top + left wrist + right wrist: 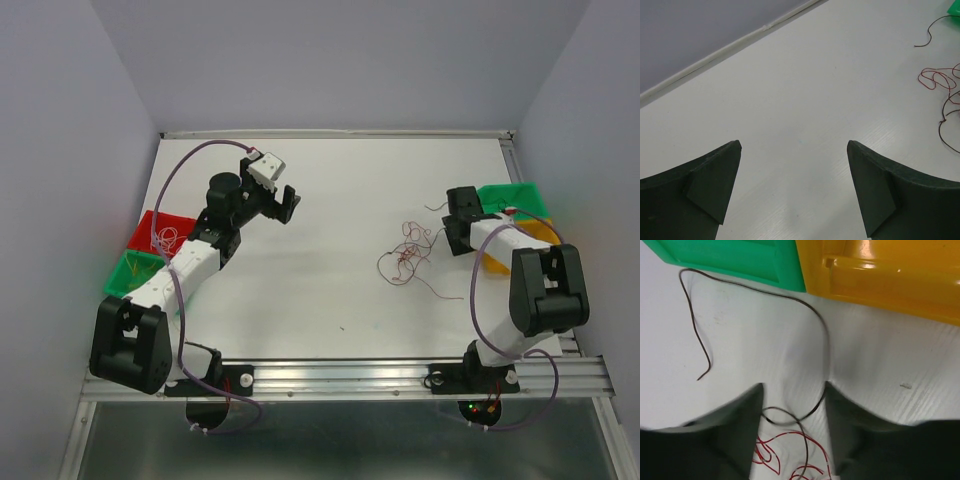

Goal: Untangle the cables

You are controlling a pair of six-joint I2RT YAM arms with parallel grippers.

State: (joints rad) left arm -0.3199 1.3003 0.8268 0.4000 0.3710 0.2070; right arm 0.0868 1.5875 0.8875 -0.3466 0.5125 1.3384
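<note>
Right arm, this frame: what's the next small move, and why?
Probably close the right tool on the dark brown wire: the wire curves through the gap between the tool's open jaws, just above the red wires, and nothing looks pinched yet.

red cables (790,435): cut off at bottom edge | right end effector (793,386): fingers blurred

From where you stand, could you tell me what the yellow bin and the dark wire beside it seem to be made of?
The yellow bin looks like moulded plastic, glossy: light glares off its rim. The dark wire seems a thin plastic-coated strand, dull and limp, lying in loose curves; its core is hidden.
</note>
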